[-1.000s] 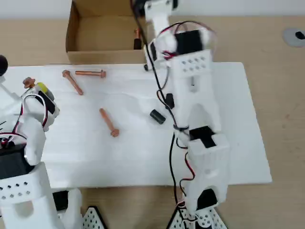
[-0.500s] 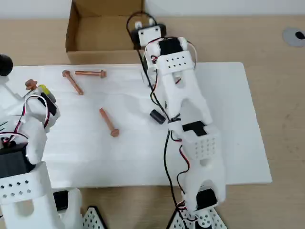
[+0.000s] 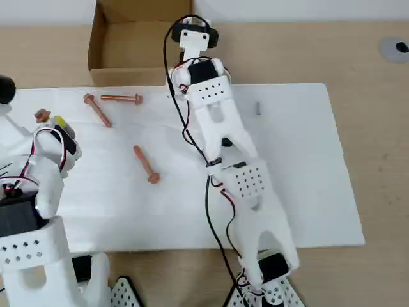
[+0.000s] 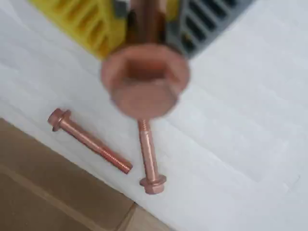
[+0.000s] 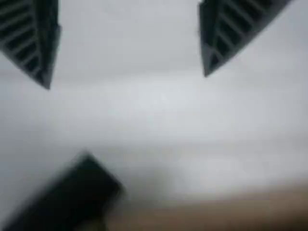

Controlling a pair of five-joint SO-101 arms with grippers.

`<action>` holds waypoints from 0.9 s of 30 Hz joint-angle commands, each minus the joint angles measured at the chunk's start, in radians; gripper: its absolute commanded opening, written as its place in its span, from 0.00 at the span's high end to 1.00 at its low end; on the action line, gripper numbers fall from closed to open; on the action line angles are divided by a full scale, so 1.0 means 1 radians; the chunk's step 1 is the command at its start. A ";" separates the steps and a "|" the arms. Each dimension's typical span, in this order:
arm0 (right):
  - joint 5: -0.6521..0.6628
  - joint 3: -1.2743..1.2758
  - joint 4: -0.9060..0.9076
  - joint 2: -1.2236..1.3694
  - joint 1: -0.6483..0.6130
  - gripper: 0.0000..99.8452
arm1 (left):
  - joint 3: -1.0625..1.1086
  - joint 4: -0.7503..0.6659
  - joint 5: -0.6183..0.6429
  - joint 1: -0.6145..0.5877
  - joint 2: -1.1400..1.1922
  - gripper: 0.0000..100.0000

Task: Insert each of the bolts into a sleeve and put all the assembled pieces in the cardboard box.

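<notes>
My left gripper [image 3: 46, 118] is at the left edge of the white sheet [image 3: 307, 166], shut on a copper bolt [image 3: 42, 116]. That bolt's head [image 4: 144, 79] points at the wrist camera, between the yellow and grey fingers. Two loose bolts [image 3: 96, 110] [image 3: 121, 98] lie close together near the sheet's far edge and appear again below the held bolt [image 4: 89, 140] [image 4: 150, 159]. A third bolt [image 3: 146, 164] lies mid-sheet. My right gripper [image 5: 126, 78] hangs open over the sheet, with a black sleeve [image 5: 72, 197] just beyond its fingers. The cardboard box [image 3: 96, 45] stands behind the sheet.
The right arm [image 3: 223, 141] stretches from the near table edge to the box's right front corner, covering the sheet's middle. A small dark pin [image 3: 258, 108] lies right of it. A grey disc [image 3: 393, 48] sits at the far right of the wooden table.
The right arm has swung left over the box's right front corner, now covering the spot where the black sleeve lay. The left arm with its bolt has barely shifted.
</notes>
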 commanded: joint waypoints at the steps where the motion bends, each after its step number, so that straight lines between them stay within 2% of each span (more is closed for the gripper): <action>1: -0.055 -0.177 -0.060 0.051 -0.010 0.75 | 0.011 -0.009 0.006 -0.002 -0.021 0.99; 6: -0.055 -0.275 -0.064 0.122 0.027 0.75 | 0.021 -0.009 -0.026 -0.002 -0.024 0.99; 15: -0.035 -0.282 -0.061 0.147 0.133 0.75 | 0.018 -0.009 -0.035 -0.002 -0.021 0.99; 20: 0.150 -0.278 -0.060 0.150 0.142 0.75 | 0.015 -0.011 -0.035 -0.002 -0.019 0.99; 27: 0.608 -0.242 -0.055 0.142 0.111 0.75 | 0.020 -0.011 -0.035 -0.002 -0.019 0.99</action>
